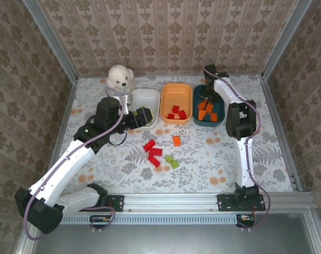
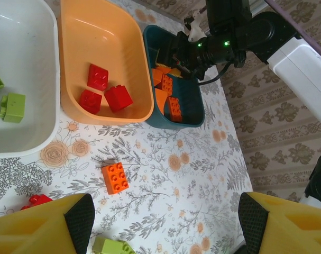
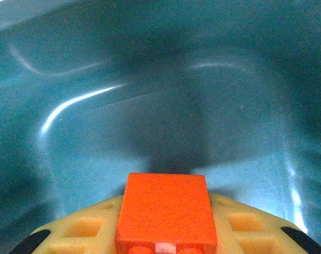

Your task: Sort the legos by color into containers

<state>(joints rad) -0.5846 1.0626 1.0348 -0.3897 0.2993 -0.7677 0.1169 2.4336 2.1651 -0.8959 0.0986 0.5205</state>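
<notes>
Three containers stand in a row at the back: a white dish [image 1: 147, 98], an orange dish [image 1: 176, 92] and a teal dish [image 1: 209, 124]. My right gripper [image 3: 168, 238] is shut on an orange lego [image 3: 168, 211] low inside the teal dish [image 3: 149, 95], beside several orange legos [image 2: 168, 90]. My left gripper [image 2: 165, 222] hangs open and empty at the white dish's near edge. Below it lie an orange lego [image 2: 115, 177] and a green lego [image 2: 112, 246]. Red legos [image 2: 102, 90] lie in the orange dish [image 2: 97, 37], green ones [image 2: 12, 106] in the white dish [image 2: 23, 53].
Loose on the table's middle are red legos [image 1: 152, 151], one orange lego [image 1: 176, 141] and green legos [image 1: 172, 161]. A white plush toy [image 1: 121, 78] sits at the back left, beside the white dish. Papered walls close in the table on three sides.
</notes>
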